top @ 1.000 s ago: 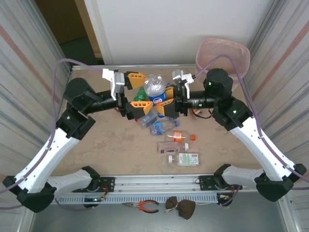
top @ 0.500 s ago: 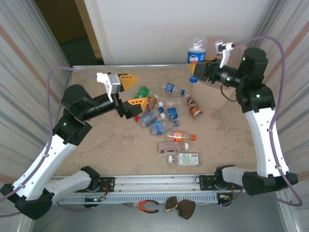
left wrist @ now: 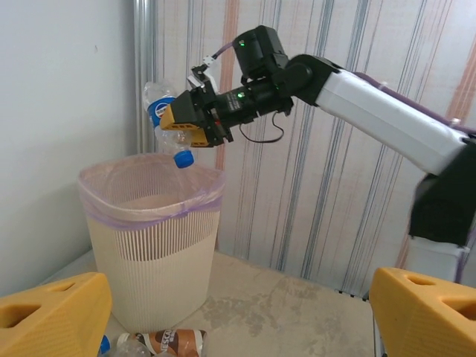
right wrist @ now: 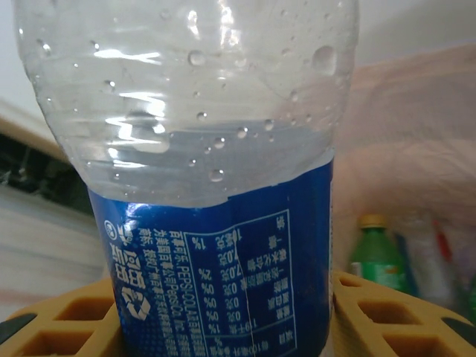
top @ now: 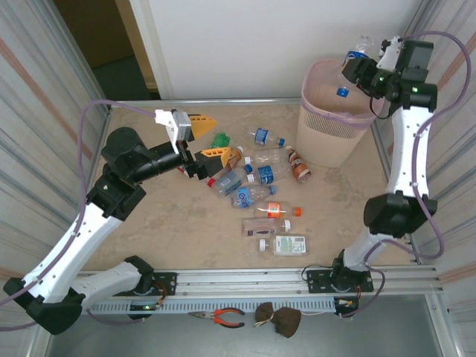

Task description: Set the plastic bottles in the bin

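From above, the right claw (top: 363, 71) is clamped on one clear bottle (top: 351, 68) with a blue label, held tilted with its blue cap down over the mouth of the single pink bin (top: 325, 141) at the far right corner of the worktop (top: 160, 223); the left claw (top: 210, 137) hangs with its two orange fingers apart and nothing between them, just beside the heap of loose bottles (top: 260, 182), about eleven of them lying on their sides mid-worktop, one green, two brown, the others clear. The left wrist view looks across at the bin (left wrist: 149, 253): the clear bottle (left wrist: 158, 106) sits above its rim in the right claw (left wrist: 190, 126), two bottles lie at its foot, and the left claw's two fingers (left wrist: 52, 316) stand wide at the bottom corners. From the right wrist, the clear bottle (right wrist: 216, 149) is pinched between two orange pads (right wrist: 387, 320), and one green bottle (right wrist: 375, 260) shows against the pink behind
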`<state>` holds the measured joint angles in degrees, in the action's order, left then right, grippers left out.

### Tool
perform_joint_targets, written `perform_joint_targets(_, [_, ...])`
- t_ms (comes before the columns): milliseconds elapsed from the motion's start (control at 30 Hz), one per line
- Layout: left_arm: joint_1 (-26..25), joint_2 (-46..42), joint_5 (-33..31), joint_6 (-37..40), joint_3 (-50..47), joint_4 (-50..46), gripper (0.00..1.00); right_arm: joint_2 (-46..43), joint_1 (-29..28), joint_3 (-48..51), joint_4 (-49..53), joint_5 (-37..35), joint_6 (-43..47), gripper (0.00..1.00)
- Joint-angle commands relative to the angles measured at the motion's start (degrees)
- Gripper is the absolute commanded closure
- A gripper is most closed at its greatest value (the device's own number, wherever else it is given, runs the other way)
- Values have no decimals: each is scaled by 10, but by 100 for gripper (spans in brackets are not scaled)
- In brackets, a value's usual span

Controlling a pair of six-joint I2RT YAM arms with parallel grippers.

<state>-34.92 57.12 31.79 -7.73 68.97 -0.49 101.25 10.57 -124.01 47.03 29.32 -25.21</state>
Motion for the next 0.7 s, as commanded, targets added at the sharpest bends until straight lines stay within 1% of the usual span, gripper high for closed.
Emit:
perform_joint_targets(0, [3,-2,-6,-11,-7,5,11,68,1,-111,155,-96,29,56])
perform_joint_targets(67, [3,0,-7,-13,-8,5,11,109,-2,-165,209,-138,47,56])
perform_joint_targets(133, [4,4,-9,-13,-8,1,11,133,-10,-191,240,-189,64,57])
perform_joint_targets(267, [4,14,-11,-17,-7,-4,11,164,-34,-197,263,-300,103,56])
perform_joint_targets(333, [4,19,-11,-18,-7,-4,11,180,-39,-200,272,-335,113,56])
perform_joint_targets(533, [4,28,-11,-18,-6,-3,12,231,-50,-201,285,-391,127,56])
perform_joint_targets(667, [4,34,-14,-19,-7,-3,13,266,-53,-202,292,-405,123,55])
